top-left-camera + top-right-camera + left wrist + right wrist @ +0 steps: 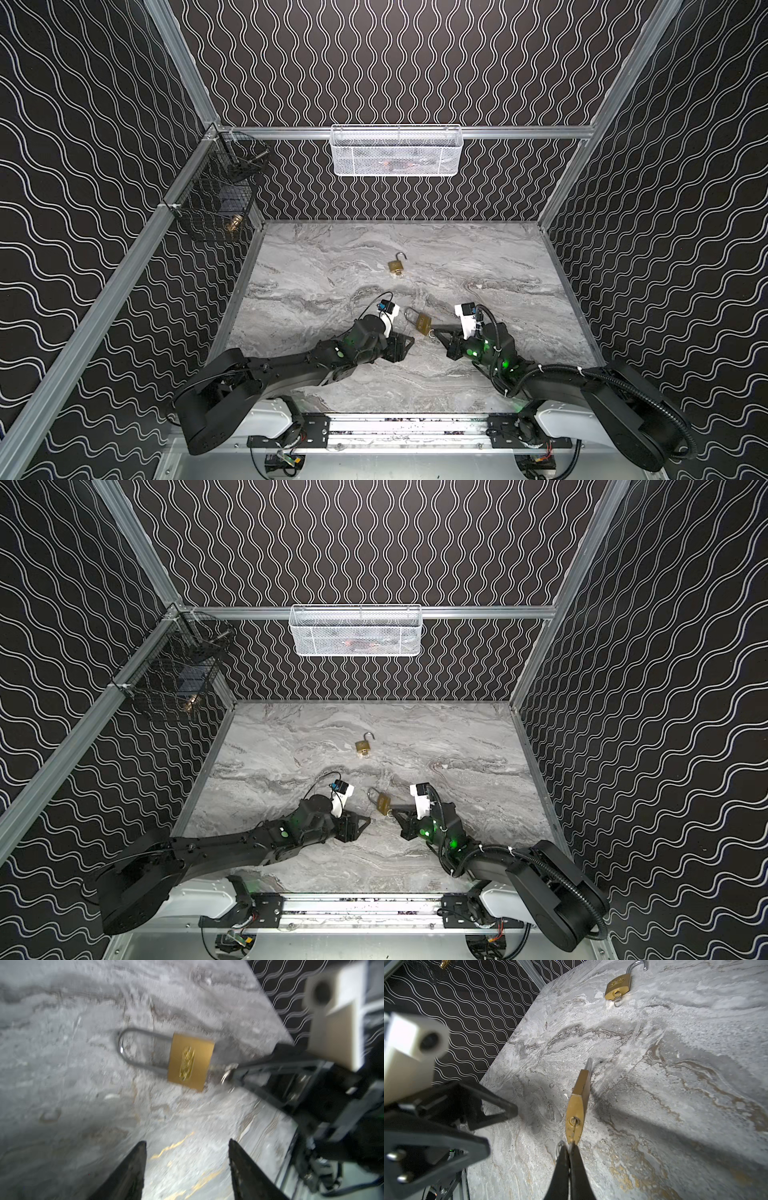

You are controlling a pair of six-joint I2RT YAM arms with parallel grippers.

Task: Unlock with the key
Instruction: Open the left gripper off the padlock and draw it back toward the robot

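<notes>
A brass padlock [423,323] [383,803] with a long closed shackle is in the near middle of the marble table, turned on its narrow side [578,1105]. The key [572,1134] sits in its keyhole, with a ring [226,1074] hanging from it. My right gripper [434,333] [569,1147] is shut on the key at the lock's base. My left gripper [405,349] [187,1142] is open and empty, just left of and nearer than the padlock [190,1061], not touching it.
A second brass padlock [397,266] [618,985] lies farther back with its shackle swung open and a key in it. A white mesh basket [395,149] hangs on the back wall. A black wire basket [216,208] hangs at the left wall.
</notes>
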